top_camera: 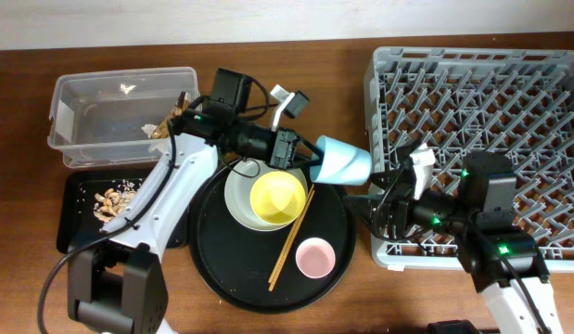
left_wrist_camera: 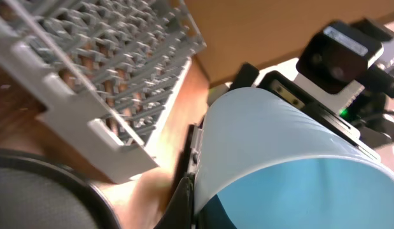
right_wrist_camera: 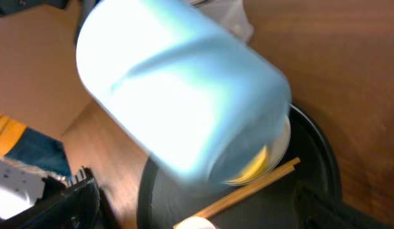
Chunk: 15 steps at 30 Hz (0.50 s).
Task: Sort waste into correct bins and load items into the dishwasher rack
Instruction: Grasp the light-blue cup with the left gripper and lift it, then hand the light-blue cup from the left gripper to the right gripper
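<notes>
My left gripper (top_camera: pixel 310 156) is shut on the rim of the small blue cup (top_camera: pixel 344 163), holding it on its side in the air between the round tray and the dishwasher rack (top_camera: pixel 491 111). The right side of the left wrist view is filled by the cup (left_wrist_camera: pixel 298 165), with one black finger (left_wrist_camera: pixel 184 197) against its rim. My right gripper (top_camera: pixel 377 197) is open just right of the cup, by the rack's left edge. Its view shows the cup (right_wrist_camera: pixel 177 89) close ahead. The yellow bowl (top_camera: pixel 277 197) sits on the plate (top_camera: pixel 238 202). Chopsticks (top_camera: pixel 291 239) and the pink cup (top_camera: pixel 315 257) lie beside them.
The large round black tray (top_camera: pixel 222 269) carries the dishes. At the back left stands the clear tub (top_camera: pixel 120 116) with some waste at its right end. In front of it, the shallow black tray (top_camera: pixel 78 232) holds food scraps (top_camera: pixel 110 199).
</notes>
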### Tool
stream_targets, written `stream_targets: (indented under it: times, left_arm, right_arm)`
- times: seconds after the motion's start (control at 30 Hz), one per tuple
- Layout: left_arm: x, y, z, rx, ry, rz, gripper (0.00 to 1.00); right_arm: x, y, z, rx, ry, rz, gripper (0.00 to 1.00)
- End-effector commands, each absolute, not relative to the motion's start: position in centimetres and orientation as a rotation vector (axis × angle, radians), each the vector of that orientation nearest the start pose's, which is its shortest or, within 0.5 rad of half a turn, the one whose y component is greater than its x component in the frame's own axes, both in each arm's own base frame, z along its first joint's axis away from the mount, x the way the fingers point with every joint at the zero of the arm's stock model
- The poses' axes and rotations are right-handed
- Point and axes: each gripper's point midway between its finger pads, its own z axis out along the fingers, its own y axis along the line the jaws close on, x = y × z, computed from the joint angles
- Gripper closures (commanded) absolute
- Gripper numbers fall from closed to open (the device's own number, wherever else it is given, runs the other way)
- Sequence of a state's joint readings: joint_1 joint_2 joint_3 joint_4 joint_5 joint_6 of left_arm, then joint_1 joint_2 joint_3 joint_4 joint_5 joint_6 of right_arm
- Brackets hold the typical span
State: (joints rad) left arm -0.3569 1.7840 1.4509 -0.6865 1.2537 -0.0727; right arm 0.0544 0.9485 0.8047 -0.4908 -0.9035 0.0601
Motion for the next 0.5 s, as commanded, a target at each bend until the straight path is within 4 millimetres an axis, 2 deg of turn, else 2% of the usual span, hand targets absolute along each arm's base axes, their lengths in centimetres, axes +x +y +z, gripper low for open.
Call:
stream_targets:
  times: [0.0, 0.13, 0.27, 0.4, 0.47]
  left_arm:
    - [29.5, -29.6, 26.7, 0.867, 2.100, -1.928, 0.99]
    - [29.3, -29.6, 26.9, 0.871, 2.089, -1.947, 0.99]
    - [29.3, -29.6, 26.9, 0.871, 2.089, -1.947, 1.00]
    - [29.3, -29.6, 26.9, 0.871, 2.089, -1.947, 1.00]
    - [29.3, -29.6, 26.9, 0.871, 2.089, -1.947, 1.00]
  right_arm:
    - [25.6, 15.7, 25.8, -0.570, 1.980, 1.105, 0.02]
    - [26.2, 16.2, 26.5, -0.640, 1.906, 1.106, 0.02]
    - [24.6, 17.5, 28.8, -0.837, 1.706, 1.205, 0.01]
    - [24.4, 17.7, 29.2, -0.862, 1.673, 1.218, 0.01]
    - [24.3, 17.7, 29.3, -0.862, 1.673, 1.217, 0.05]
